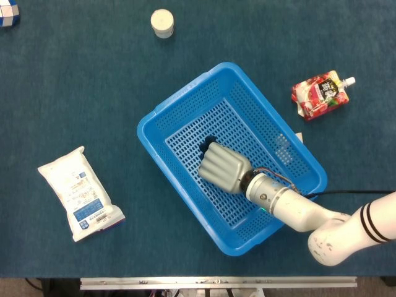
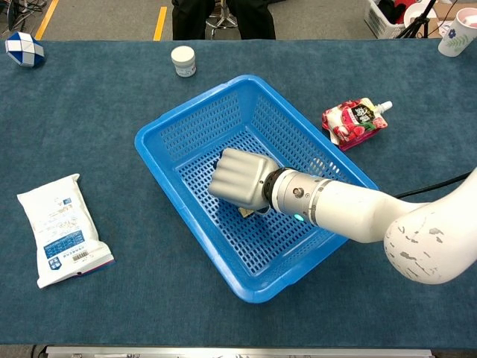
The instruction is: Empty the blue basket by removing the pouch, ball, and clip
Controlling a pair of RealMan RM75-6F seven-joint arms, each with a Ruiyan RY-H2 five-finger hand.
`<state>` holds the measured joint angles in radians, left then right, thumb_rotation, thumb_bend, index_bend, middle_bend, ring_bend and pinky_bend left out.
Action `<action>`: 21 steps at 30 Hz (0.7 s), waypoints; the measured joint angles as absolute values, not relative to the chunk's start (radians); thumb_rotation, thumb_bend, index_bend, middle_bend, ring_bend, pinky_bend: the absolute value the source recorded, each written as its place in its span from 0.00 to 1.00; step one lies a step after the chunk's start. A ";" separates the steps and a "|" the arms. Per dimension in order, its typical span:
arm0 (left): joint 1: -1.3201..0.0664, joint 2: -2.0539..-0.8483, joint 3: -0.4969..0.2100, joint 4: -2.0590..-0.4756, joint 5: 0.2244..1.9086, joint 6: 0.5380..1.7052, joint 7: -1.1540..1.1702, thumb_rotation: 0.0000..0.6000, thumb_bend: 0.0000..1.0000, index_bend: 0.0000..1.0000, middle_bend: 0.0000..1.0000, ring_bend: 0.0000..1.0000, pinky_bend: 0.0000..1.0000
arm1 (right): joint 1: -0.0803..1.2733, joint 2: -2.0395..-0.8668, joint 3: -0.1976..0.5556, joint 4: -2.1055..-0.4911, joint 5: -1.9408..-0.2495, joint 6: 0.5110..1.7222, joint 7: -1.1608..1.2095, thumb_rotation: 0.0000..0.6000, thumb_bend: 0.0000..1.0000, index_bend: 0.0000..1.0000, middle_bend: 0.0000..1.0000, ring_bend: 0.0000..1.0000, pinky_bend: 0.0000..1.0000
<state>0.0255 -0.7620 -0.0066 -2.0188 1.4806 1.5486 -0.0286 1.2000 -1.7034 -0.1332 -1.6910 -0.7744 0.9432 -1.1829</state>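
Note:
The blue basket (image 1: 179, 96) (image 2: 192, 107) stands mid-table. My right hand (image 1: 224, 166) (image 2: 240, 177) reaches down into it, knuckles up and fingers curled toward the mesh floor. A small tan and black clip (image 2: 244, 212) peeks out from under the hand; whether the fingers grip it is hidden. The red pouch (image 1: 318, 94) (image 2: 352, 121) lies on the table to the right of the basket. A blue-and-white patterned ball (image 1: 7, 11) (image 2: 22, 48) sits at the far left corner. My left hand does not show in either view.
A white round jar (image 1: 162, 23) (image 2: 182, 60) stands behind the basket. A white packet (image 1: 79, 193) (image 2: 63, 230) lies at the left. A cup (image 2: 456, 33) stands at the far right edge.

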 measured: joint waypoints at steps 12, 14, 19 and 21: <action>0.030 -0.759 -0.005 -2.024 1.483 1.556 -0.024 1.00 0.00 0.06 0.00 0.00 0.00 | 1.199 -1.713 -0.134 -1.681 -0.779 0.948 -1.182 1.00 0.24 0.58 0.45 0.26 0.28; 0.033 -0.759 -0.004 -2.025 1.486 1.560 -0.023 1.00 0.00 0.06 0.00 0.00 0.00 | 1.199 -1.714 -0.136 -1.679 -0.779 0.948 -1.185 1.00 0.25 0.59 0.45 0.26 0.28; 0.034 -0.761 -0.003 -2.024 1.485 1.559 -0.020 1.00 0.00 0.06 0.00 0.00 0.00 | 1.200 -1.715 -0.136 -1.677 -0.773 0.947 -1.188 1.00 0.26 0.60 0.45 0.26 0.28; 0.033 -0.762 -0.004 -2.025 1.484 1.560 -0.019 1.00 0.00 0.06 0.00 0.00 0.00 | 1.200 -1.713 -0.135 -1.679 -0.772 0.947 -1.188 1.00 0.28 0.61 0.45 0.26 0.28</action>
<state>0.0335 -0.7619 -0.0038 -2.0248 1.4841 1.5596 -0.0187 1.2005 -1.7135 -0.1348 -1.6792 -0.7715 0.9474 -1.1876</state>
